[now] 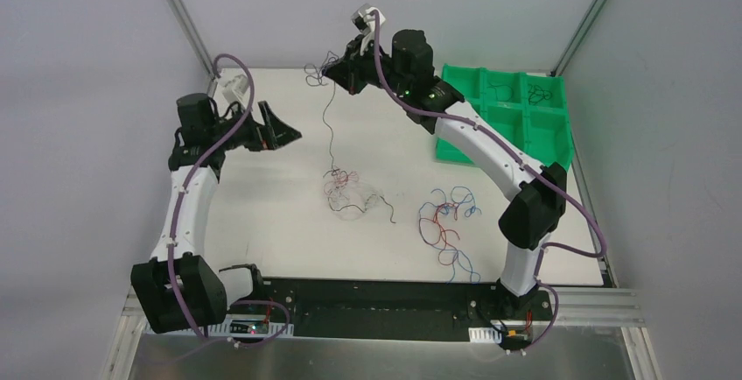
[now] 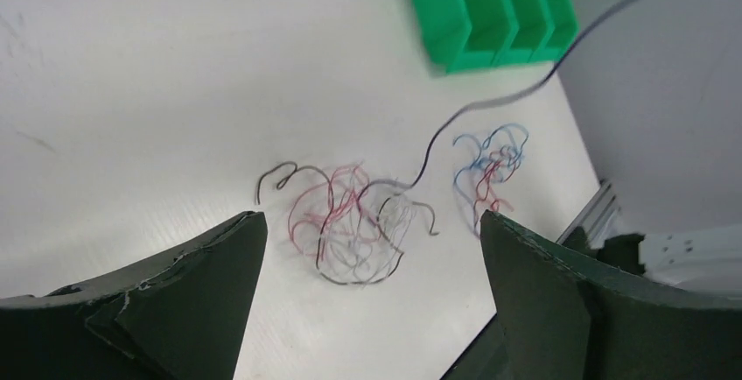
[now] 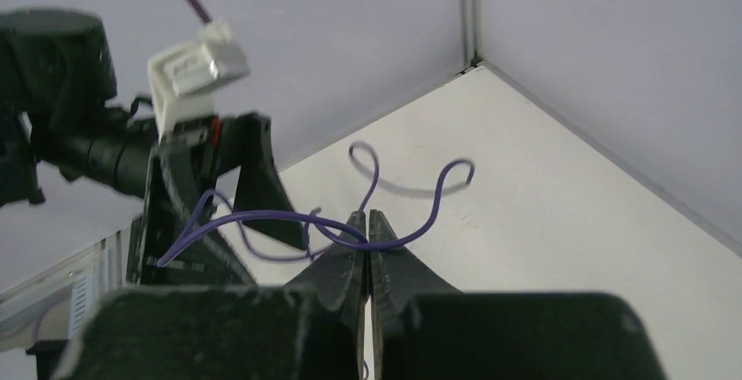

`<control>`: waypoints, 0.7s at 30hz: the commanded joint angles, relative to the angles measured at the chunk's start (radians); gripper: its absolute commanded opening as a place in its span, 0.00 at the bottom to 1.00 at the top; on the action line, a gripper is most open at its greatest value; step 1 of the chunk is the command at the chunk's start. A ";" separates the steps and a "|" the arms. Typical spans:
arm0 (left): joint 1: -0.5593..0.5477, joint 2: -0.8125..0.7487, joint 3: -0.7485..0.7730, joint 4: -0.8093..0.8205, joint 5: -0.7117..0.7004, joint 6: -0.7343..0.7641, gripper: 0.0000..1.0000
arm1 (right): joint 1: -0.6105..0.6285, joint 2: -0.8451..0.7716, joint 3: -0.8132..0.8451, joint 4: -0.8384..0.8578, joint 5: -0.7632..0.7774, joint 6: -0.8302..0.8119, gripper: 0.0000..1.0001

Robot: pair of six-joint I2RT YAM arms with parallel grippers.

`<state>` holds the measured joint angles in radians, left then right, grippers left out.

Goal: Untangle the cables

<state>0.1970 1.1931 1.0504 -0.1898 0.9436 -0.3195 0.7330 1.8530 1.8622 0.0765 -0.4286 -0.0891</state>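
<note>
My right gripper [image 1: 330, 68] is raised over the far middle of the table and shut on a thin dark blue wire [image 1: 325, 122]. The wire hangs down to a bunch of red, whitish and black cables [image 1: 347, 192] at the table's middle. In the right wrist view the gripper [image 3: 369, 221] pinches this wire [image 3: 437, 200] at its tips, and curls stick out on both sides. My left gripper [image 1: 284, 132] is open and empty above the left part of the table. In its wrist view, the left gripper [image 2: 369, 222] looks down on the bunch [image 2: 350, 231]. A separate blue and red bunch [image 1: 446, 222] lies to the right.
A green divided bin [image 1: 512, 122] stands at the far right with a few dark wires in its back cells; it also shows in the left wrist view [image 2: 490, 12]. Grey walls close in the table's far and side edges. The left arm's wrist [image 3: 184, 135] is near the right gripper.
</note>
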 commanded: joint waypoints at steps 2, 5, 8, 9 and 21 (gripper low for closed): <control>-0.111 -0.073 -0.155 0.059 -0.030 0.220 0.95 | -0.017 -0.029 0.055 0.053 0.102 0.035 0.00; -0.210 -0.042 -0.255 0.175 -0.064 0.149 0.93 | -0.019 -0.022 0.064 0.050 0.119 0.033 0.00; -0.312 0.012 -0.327 0.312 -0.114 0.039 0.89 | -0.020 -0.008 0.087 0.040 0.131 0.032 0.00; -0.339 0.038 -0.343 0.346 -0.139 0.004 0.87 | -0.020 -0.003 0.096 0.036 0.137 0.032 0.00; -0.424 0.321 -0.399 0.412 -0.402 -0.119 0.00 | -0.053 0.023 0.239 -0.004 0.223 0.049 0.00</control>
<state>-0.2348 1.5085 0.6670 0.2279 0.6098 -0.4213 0.7082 1.8801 1.9976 0.0509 -0.2596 -0.0536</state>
